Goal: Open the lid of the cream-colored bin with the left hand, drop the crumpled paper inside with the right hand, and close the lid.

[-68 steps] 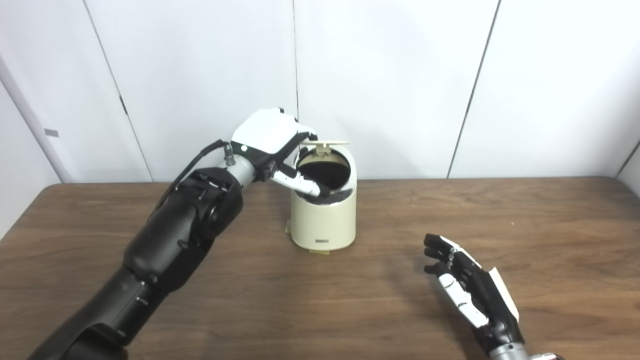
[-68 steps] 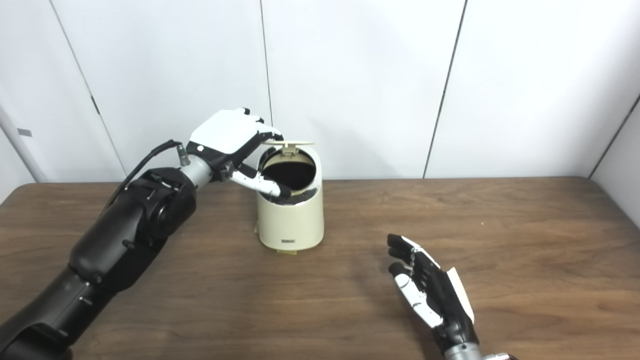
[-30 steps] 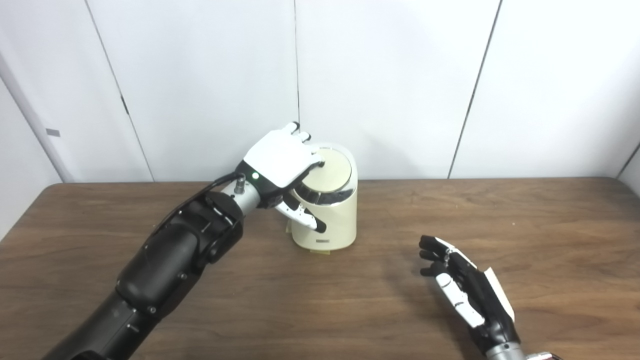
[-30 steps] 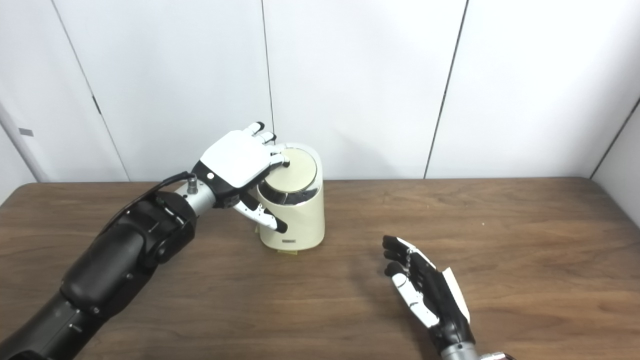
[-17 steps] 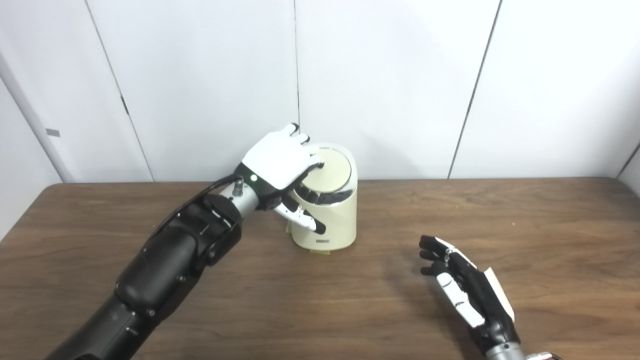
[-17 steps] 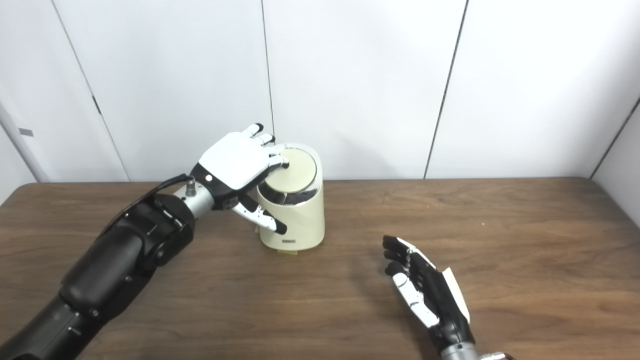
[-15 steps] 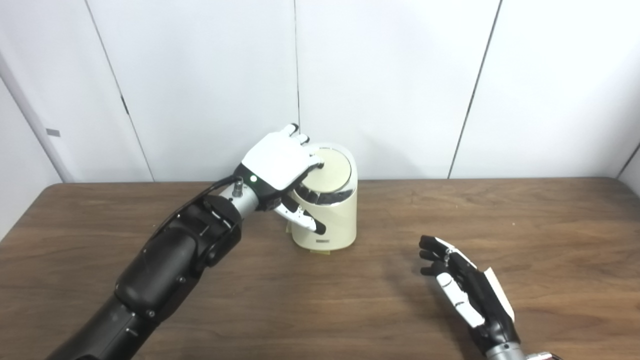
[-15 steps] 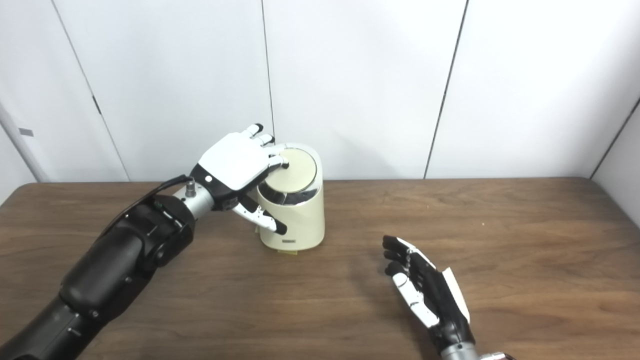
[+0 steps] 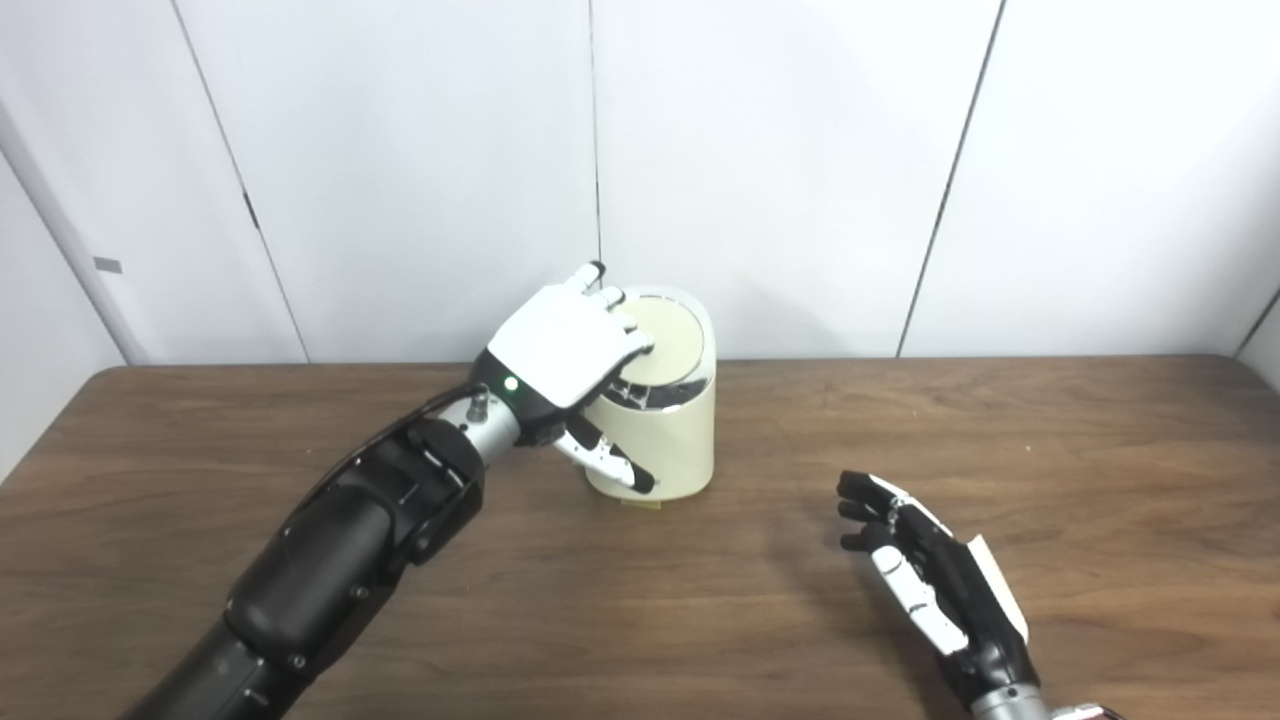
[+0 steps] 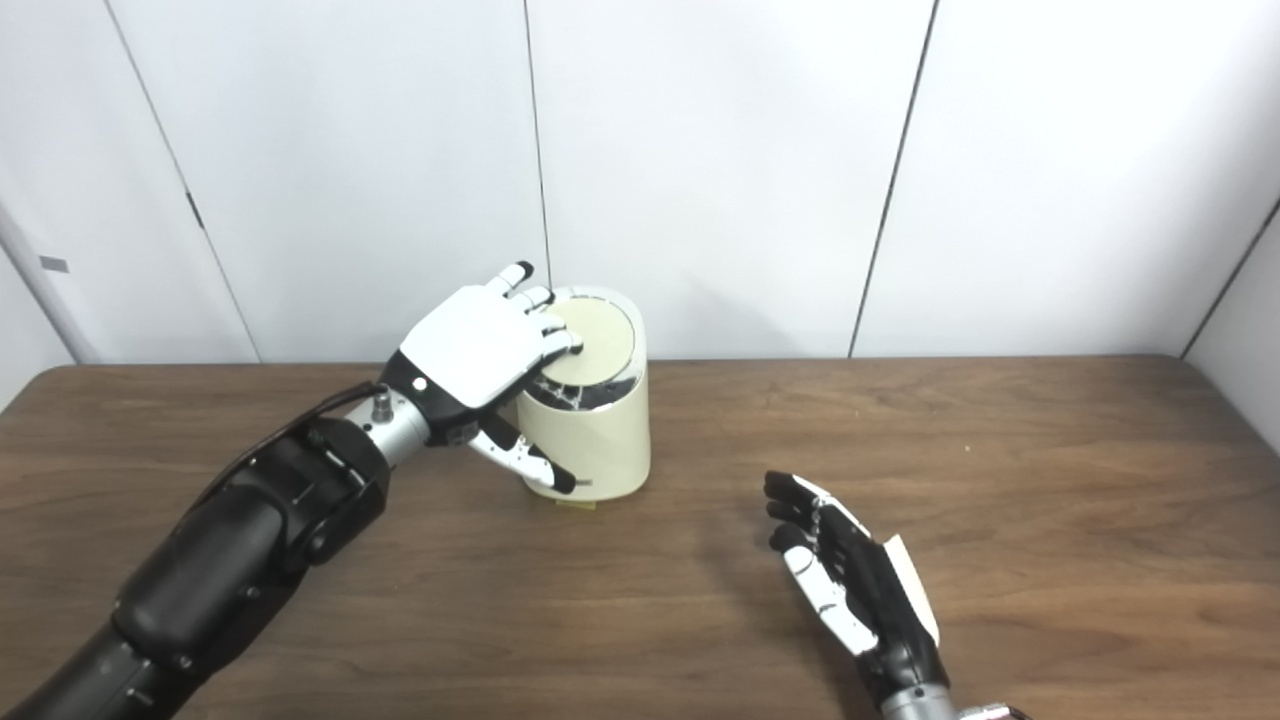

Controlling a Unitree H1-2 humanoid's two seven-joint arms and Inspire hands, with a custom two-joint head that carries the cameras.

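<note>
left hand [image 9: 560,345] fingers spread on shut lid [image 9: 665,335] of bin [image 9: 665,440], right hand [image 9: 930,580] spread, empty

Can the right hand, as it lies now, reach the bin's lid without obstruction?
Probably yes: the right hand lies open with bare table between it and the bin, though the left hand already covers part of the lid.

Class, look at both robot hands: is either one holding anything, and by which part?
Nothing is held. The left hand lies spread on the closed lid of the bin; the right hand is open and empty.
</note>
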